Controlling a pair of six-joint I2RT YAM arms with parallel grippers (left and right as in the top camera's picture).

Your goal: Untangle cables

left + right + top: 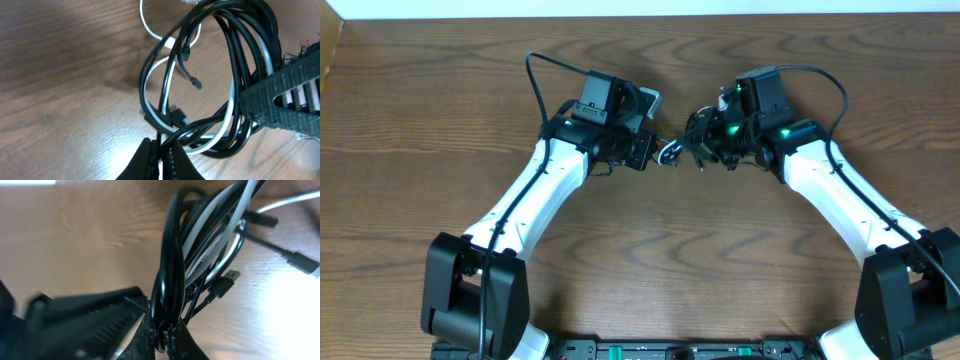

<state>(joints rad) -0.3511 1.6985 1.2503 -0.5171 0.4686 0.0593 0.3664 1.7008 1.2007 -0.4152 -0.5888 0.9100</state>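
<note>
Thin black-and-white cord coil (252, 45): light, limp, snaggy. Left gripper (159, 151) and right gripper (165, 332) clamp its opposite edges; grasp near plugs (227, 278).

The left gripper (653, 152) and right gripper (703, 155) meet at the cables (670, 153).

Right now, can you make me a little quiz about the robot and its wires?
1. Pick one: the cables are A) black and white, B) red and blue, C) all yellow.
2. True or false: the cables lie untouched on the wooden table.
3. Fill in: the left gripper and the right gripper are both ___ on the cables.
Key: 1 A. 2 False, both grippers hold them. 3 shut.
</note>
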